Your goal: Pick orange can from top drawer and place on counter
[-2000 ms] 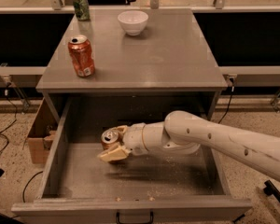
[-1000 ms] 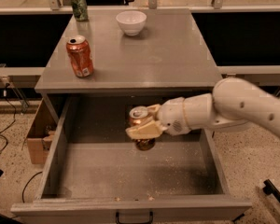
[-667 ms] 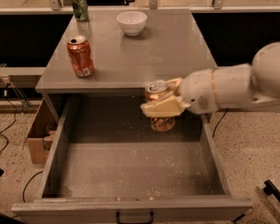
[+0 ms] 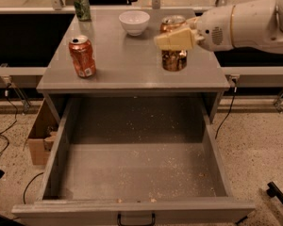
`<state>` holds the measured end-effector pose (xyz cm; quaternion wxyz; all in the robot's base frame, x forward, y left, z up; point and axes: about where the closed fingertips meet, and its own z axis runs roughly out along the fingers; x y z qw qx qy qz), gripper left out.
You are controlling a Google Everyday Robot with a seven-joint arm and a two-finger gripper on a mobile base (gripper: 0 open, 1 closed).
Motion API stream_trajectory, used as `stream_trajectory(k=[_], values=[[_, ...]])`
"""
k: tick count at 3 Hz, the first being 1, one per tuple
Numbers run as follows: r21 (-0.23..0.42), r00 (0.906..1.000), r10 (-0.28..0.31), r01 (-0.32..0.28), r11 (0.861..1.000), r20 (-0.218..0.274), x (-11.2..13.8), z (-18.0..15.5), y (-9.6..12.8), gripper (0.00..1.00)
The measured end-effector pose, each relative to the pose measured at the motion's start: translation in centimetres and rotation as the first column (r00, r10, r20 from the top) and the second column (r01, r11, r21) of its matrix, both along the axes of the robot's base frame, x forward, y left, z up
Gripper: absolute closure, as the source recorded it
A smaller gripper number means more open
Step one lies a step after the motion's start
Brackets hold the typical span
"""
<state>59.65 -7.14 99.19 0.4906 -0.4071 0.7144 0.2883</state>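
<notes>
1. Nearest: drawer (image 4: pixel 132 171) stands fully pulled out, dark handle (image 4: pixel 136 218) on its front edge. Floor holds only scattered crumbs; no can inside, so the pick looks done.
2. Left of the drawer, on the floor: an open cardboard box (image 4: pixel 37 138) against the cabinet side. Clear of the work.
3. Counter (image 4: pixel 127 62), front left: red can (image 4: pixel 82 56) with white label, upright. Not the target; well apart from the arm.
4. Counter, right side: orange can (image 4: pixel 173 60) upright, over the surface and set back from the front edge. Its base does not touch the top but hangs above it.
5. Gripper (image 4: pixel 175 36) comes in from the right at can height, and its tan fingers (image 4: pixel 172 39) are clamped across the can's upper half. A side grip keeps the can vertical for setting down.
6. Judgement: placing stage, release not yet made. The spot is bare, so lowering straight down should need no sideways shift.
7. Farther back: white bowl (image 4: pixel 134 21), just left of the held can. A leftward swing could clip it.
8. Farthest, back-left corner: green can (image 4: pixel 81 4), upright, out of the way.
</notes>
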Motion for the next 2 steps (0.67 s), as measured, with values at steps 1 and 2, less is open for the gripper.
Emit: stream_trajectory(k=[1,2], values=[[0.042,0.9911,-0.128,0.127,0.991,0.035,5.8,0.6,-0.7,1.00],[0.079,0.9761,-0.200,0.194,0.978,0.084,10.2,-0.1,-1.6,1.00]])
